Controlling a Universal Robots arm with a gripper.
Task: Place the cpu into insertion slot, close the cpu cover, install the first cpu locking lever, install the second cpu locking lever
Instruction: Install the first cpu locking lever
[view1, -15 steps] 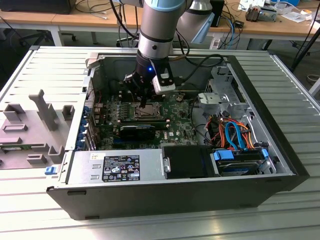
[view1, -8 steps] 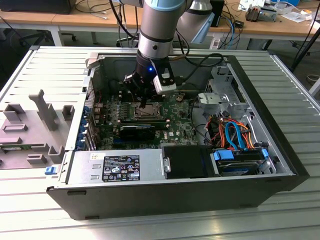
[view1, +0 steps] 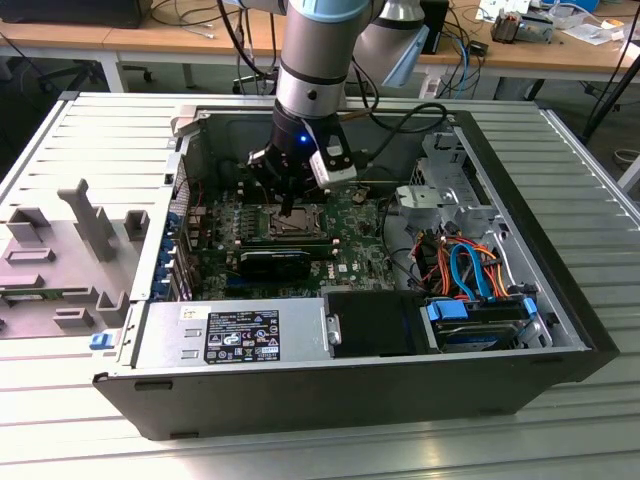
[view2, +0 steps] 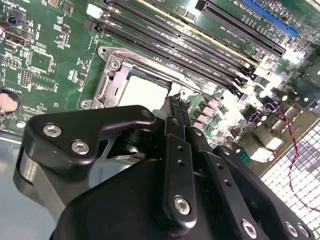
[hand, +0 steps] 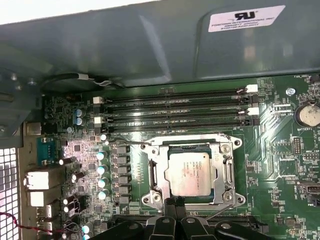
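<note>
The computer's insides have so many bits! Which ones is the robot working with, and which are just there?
Working with: the cpu, sitting in the insertion slot; the cpu cover; the gripper at its edge.

Just there: memory slots, round battery, blue cables.

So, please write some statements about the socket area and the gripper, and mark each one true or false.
1. The cpu lies in the insertion slot. True.
2. The cpu cover is folded down, framing the chip. True.
3. The gripper holds the chip in the air. False: it sits at the socket's edge, and the chip is in the socket.
4. The memory slots are filled with cards. False: they look empty.
</note>
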